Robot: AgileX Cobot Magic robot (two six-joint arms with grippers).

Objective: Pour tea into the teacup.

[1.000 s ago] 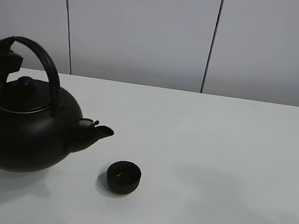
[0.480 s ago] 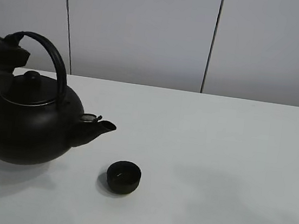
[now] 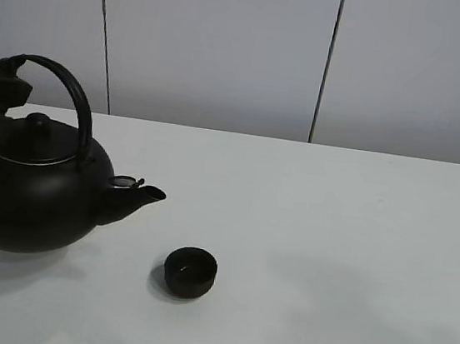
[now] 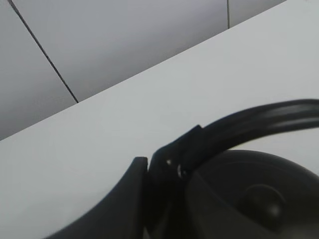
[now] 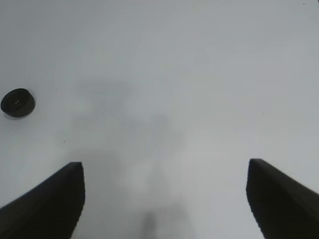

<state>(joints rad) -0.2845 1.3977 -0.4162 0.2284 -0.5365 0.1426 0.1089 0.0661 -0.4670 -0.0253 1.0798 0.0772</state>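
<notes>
The big black kettle (image 3: 30,194) is at the left of the white table, upright, its spout (image 3: 139,194) pointing right toward the teacup. My left gripper (image 3: 1,87) is shut on the rear end of the kettle's arched handle (image 3: 72,94). The left wrist view shows my left gripper (image 4: 164,172) clamped on the handle (image 4: 259,119), with the lid knob (image 4: 261,201) below. The teacup (image 3: 190,271), small, round and black, stands apart from the kettle, right of and below the spout. It also shows in the right wrist view (image 5: 17,102). My right gripper (image 5: 164,167) is open and empty above bare table.
The white table (image 3: 348,237) stretches right of the teacup with nothing else on it. A grey panelled wall (image 3: 220,45) stands behind the table's far edge.
The kettle has stayed about upright and shifted left, its spout drawing away from the teacup. The teacup has not moved.
</notes>
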